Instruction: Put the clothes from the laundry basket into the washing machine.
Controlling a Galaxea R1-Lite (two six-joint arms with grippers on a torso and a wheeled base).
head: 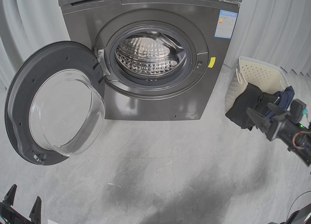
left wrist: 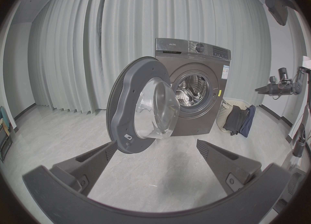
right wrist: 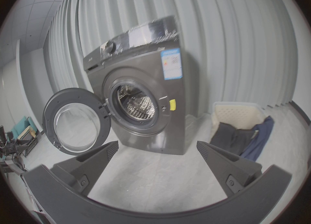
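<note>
- The right pincer [head: 258, 106] is spread wide and holds nothing. It hangs just in front of the laundry basket, tips pointing at the clothes, which looks like the approach to a first grab.
- The left pincer [head: 26, 192] is also spread and empty. It sits low at the robot's left side, well apart from the basket and facing the machine, so I judge it parked out of the way, not working.
- A black garment [head: 243, 108] hangs over the front rim of the laundry basket [head: 259, 64] and spills down its outer wall. That fold is the easiest thing for the right pincer to pinch.
- A navy garment [head: 287, 95] lies just beside the black one, also over the rim and touching it. A grab at the fold might drag both.
- The basket stands on the floor [head: 162, 163] near the right side of the washing machine [head: 149, 106], so the carry to the opening is short.
- The door [head: 19, 104] is swung fully open to the left, away from the basket, so the path from the right is unobstructed.
- The drum [head: 149, 56] shows bare metal with no cloth in it. By that, the task is only beginning.
</note>
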